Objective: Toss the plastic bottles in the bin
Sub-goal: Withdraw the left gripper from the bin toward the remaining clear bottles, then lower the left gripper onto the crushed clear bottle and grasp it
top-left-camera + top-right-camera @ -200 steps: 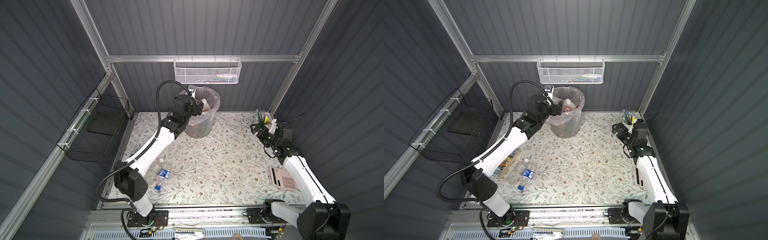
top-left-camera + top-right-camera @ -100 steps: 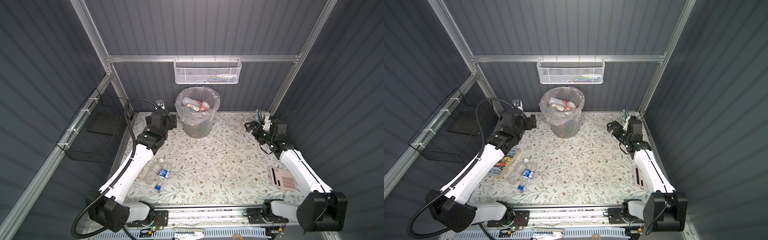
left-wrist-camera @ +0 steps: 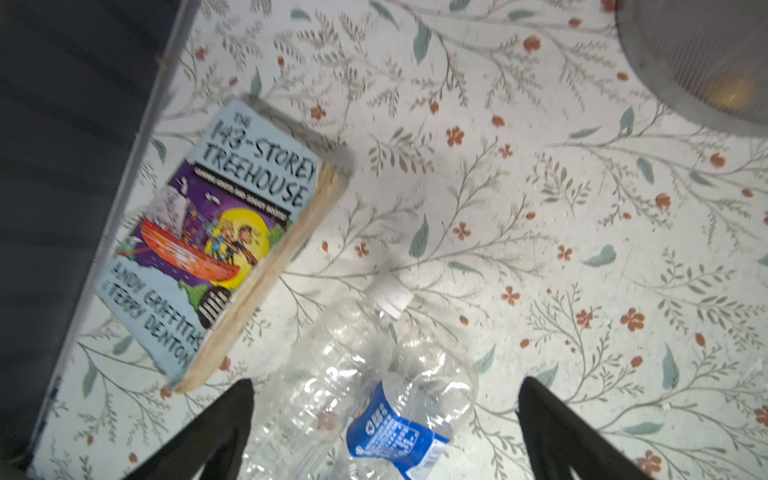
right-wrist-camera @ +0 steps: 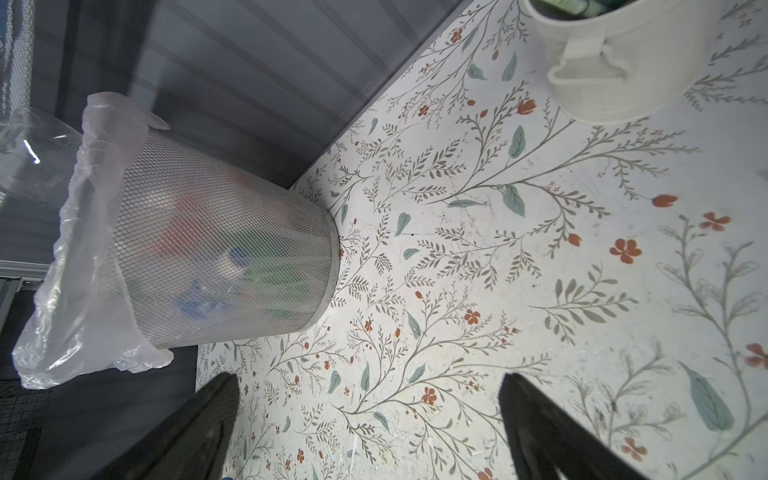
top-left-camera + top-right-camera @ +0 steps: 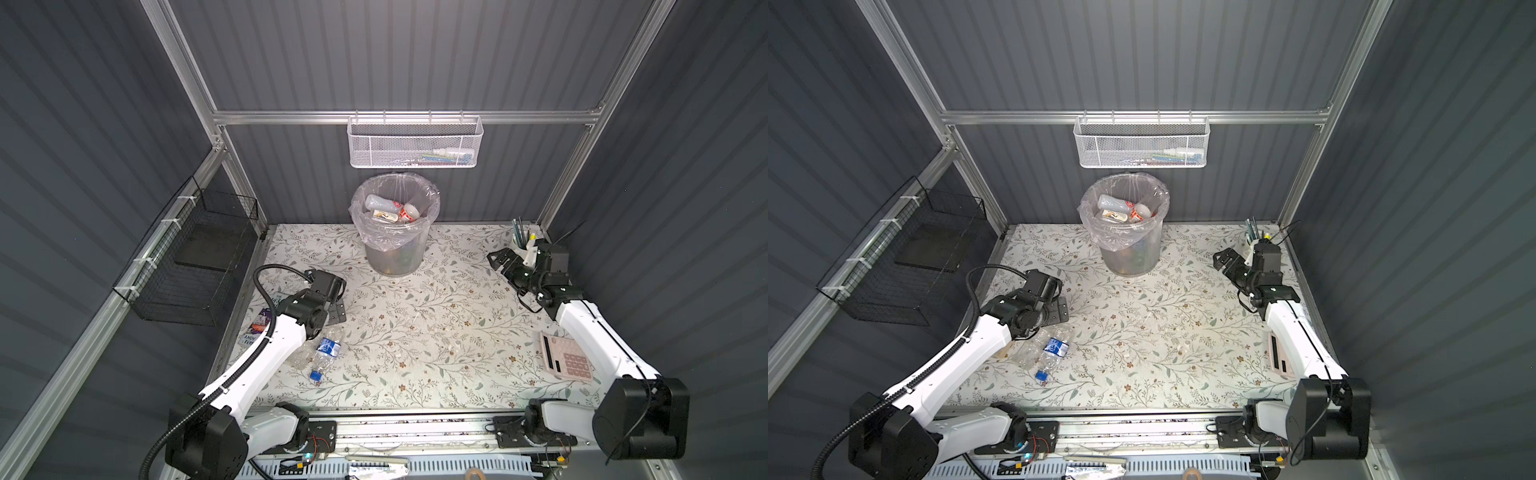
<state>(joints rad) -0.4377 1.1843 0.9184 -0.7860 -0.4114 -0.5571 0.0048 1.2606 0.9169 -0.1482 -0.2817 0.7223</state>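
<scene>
I think I am at the picking-up step. Some bottles lie in the bin already, but two are out on the table. My left gripper is wide apart and holds nothing. The two bottles lie just below it, in line with the gap between its fingers. One is a clear bottle with a white cap, and right against it is a bottle with a blue label. I cannot tell if I touch them. A book lies close beside one finger. Next I should go down, close on just one bottle, and miss the book. The bin is well ahead of this gripper. My right gripper is wide apart and empty too. It has the bin ahead and a white cup near.
</scene>
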